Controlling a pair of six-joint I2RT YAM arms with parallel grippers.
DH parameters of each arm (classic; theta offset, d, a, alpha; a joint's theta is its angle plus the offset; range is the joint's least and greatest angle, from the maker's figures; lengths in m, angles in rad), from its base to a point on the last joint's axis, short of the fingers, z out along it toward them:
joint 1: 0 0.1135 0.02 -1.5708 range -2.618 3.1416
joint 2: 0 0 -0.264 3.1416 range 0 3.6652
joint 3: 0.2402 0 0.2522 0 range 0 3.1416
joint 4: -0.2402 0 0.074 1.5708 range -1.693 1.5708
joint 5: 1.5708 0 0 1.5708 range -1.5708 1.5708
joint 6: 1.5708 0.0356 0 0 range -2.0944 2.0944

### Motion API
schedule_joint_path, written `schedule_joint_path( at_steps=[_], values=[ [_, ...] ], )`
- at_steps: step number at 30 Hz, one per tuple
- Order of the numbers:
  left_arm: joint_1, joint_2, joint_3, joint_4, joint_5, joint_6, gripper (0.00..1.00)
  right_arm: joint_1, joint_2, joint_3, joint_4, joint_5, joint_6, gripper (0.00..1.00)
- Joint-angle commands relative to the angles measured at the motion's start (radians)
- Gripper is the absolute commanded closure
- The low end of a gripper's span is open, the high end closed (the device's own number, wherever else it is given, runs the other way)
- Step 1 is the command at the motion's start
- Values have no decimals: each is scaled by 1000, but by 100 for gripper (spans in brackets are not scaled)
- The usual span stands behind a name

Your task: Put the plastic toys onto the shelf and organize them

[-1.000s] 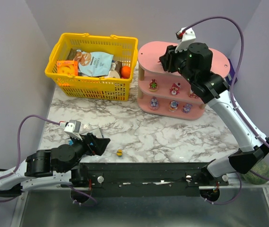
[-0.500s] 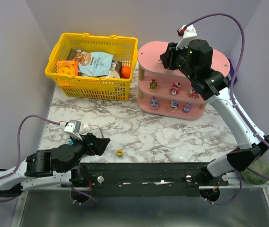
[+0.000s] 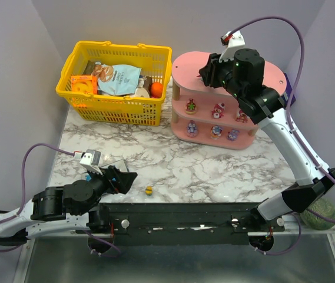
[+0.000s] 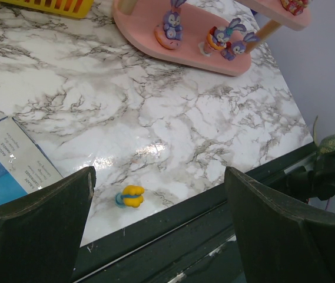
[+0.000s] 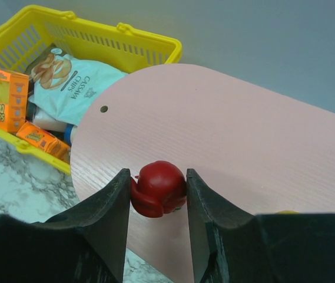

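Placement step, right arm: right fingers (image 5: 105,224) pinch a red toy (image 5: 158,187) between them, held just over the near end of the pink top tier of the shelf (image 5: 232,130). Can't tell from the wrist view whether the toy touches the tier or hangs just above it. Beyond the fingers to the left sits the yellow basket (image 5: 96,35) with snack packets, not part of the job. Several small toys (image 4: 173,26) stand on the lower tiers already, so the task looks well along. Left fingers (image 4: 37,236) are spread wide with nothing in them, well above the bench (image 4: 96,88); one yellow toy (image 4: 130,196) lies loose on the bench between them, closer to the left-hand finger, and a flat blue box (image 4: 8,171) sits beside that same finger. Next move likely: lower the red toy until it rests flat on the top tier, spread the right fingers, lift straight away so it does not tip. After that the yellow toy needs picking up, probably by the left arm, since it is right there.
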Motion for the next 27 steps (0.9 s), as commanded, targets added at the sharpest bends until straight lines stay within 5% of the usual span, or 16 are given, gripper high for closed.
schedule_joint_path(
  at_steps=[1, 27],
  values=[
    [-13, -4, 7, -6, -29, -17, 1, -7, 16, 30, -31, -21, -1, 56],
    [-13, -4, 8, -9, -32, -23, 1, -10, 16, 53, -33, 17, 14, 48]
  ],
)
